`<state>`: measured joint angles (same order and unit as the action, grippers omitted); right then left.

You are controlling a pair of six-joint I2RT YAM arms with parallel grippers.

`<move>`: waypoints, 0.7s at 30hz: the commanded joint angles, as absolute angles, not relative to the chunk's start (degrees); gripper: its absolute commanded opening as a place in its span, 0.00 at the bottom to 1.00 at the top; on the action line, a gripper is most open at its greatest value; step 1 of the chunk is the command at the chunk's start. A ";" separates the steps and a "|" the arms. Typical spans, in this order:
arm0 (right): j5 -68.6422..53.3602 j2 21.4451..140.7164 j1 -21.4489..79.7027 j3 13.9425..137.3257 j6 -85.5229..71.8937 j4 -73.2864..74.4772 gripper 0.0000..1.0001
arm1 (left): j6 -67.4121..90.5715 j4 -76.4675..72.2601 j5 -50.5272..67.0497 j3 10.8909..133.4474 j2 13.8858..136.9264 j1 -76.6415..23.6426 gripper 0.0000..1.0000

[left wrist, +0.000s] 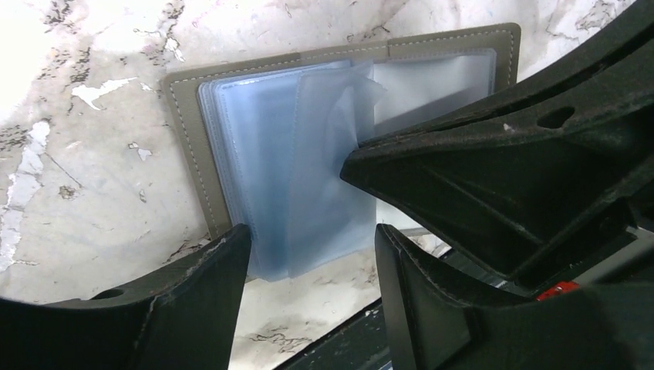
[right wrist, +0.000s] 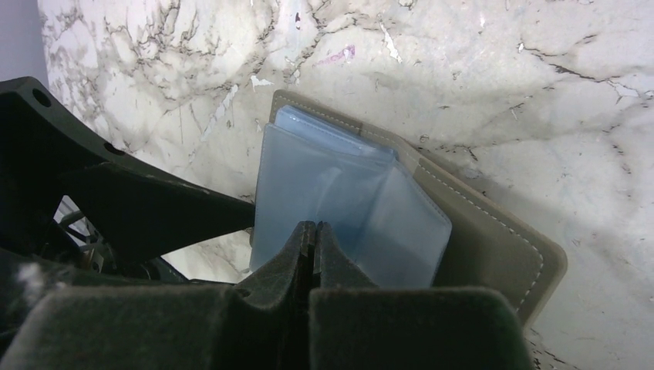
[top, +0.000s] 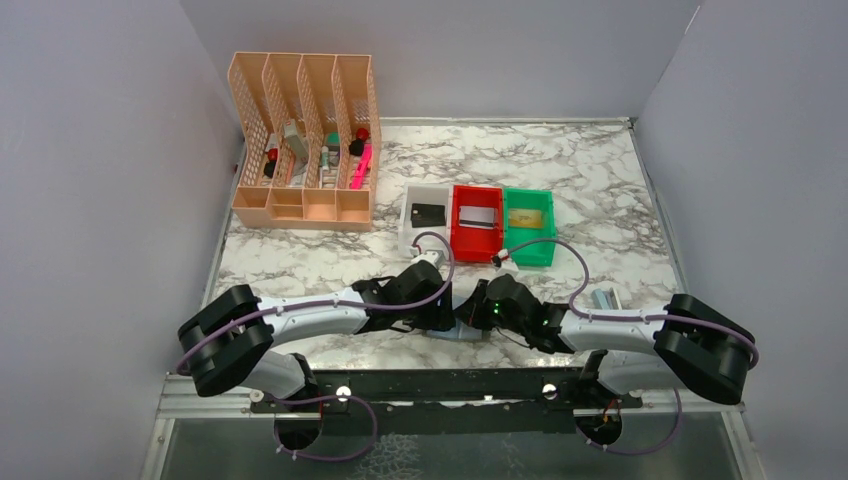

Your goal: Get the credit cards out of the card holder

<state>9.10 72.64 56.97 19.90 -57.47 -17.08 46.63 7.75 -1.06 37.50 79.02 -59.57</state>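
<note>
The card holder [left wrist: 185, 116] lies open on the marble near the front edge, its light-blue pockets [left wrist: 262, 154] fanned up; in the top view it [top: 464, 334] is mostly hidden between the two wrists. My left gripper [left wrist: 312, 229] hangs open at the pockets' near edge and holds nothing. My right gripper [right wrist: 315, 228] is shut, its tips pinching one pocket leaf [right wrist: 339, 193]; its fingers [left wrist: 463, 169] reach in from the right. No card shows inside the pockets. A black credit card [top: 428, 214], a silvery one [top: 479, 216] and a gold one [top: 527, 217] lie in the bins.
White [top: 412, 232], red [top: 476, 243] and green [top: 530, 250] bins stand in a row behind the arms. A peach desk organiser [top: 305, 150] with pens stands at the back left. A small grey object [top: 605, 298] lies right. A black rail [top: 450, 385] runs along the front edge.
</note>
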 commanded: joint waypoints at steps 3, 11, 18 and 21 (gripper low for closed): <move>8.25 73.39 56.55 19.25 -58.35 -17.58 0.01 | 47.52 4.58 0.83 38.51 77.59 -59.33 0.61; 8.15 73.73 56.44 19.08 -58.86 -17.50 0.02 | 47.37 2.79 1.83 38.19 75.99 -59.33 0.60; 8.45 71.86 56.32 19.96 -59.34 -14.03 0.16 | 47.64 0.00 4.07 37.82 76.89 -59.33 0.57; 9.47 69.45 56.33 20.47 -59.41 -11.33 0.28 | 47.55 -0.31 4.25 37.96 76.90 -59.33 0.57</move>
<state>8.75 72.58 56.47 19.86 -58.65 -15.20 47.31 3.38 2.15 37.50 77.14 -59.48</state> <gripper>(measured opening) 0.234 0.570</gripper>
